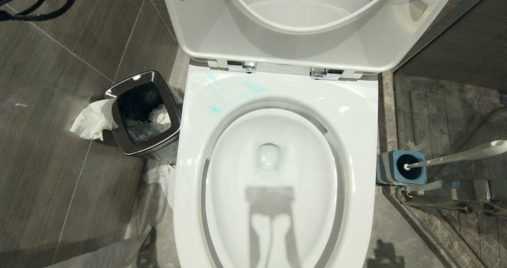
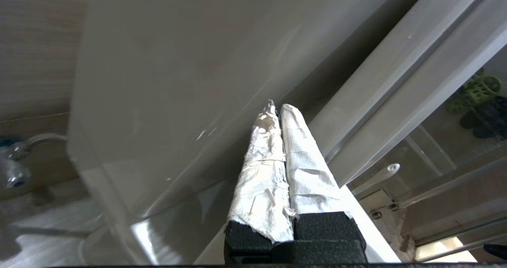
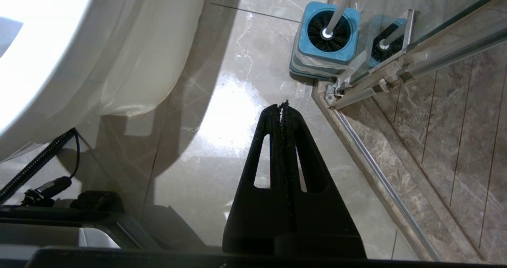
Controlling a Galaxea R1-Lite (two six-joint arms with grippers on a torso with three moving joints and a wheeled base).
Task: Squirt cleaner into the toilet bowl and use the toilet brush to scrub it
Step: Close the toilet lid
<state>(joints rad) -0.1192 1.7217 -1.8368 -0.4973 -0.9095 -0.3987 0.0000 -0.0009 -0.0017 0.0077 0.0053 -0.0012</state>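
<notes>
Right gripper [image 3: 283,109]: bare black fingers pressed together, empty, hanging low over the floor beside the toilet bowl [image 1: 356,113]
Toilet brush [image 3: 330,26]: ahead of those fingers, bristle head seated in its blue holder [image 3: 317,60], handle [image 1: 459,155] leaning away from the bowl toward the glass shower door [image 3: 435,34]; right arm judged nearer
Left gripper [image 2: 279,111]: paper-wrapped fingers closed, raised by the cistern
Cleaner [image 1: 216,109]: blue smears on the rim; open floor between bowl and door track
</notes>
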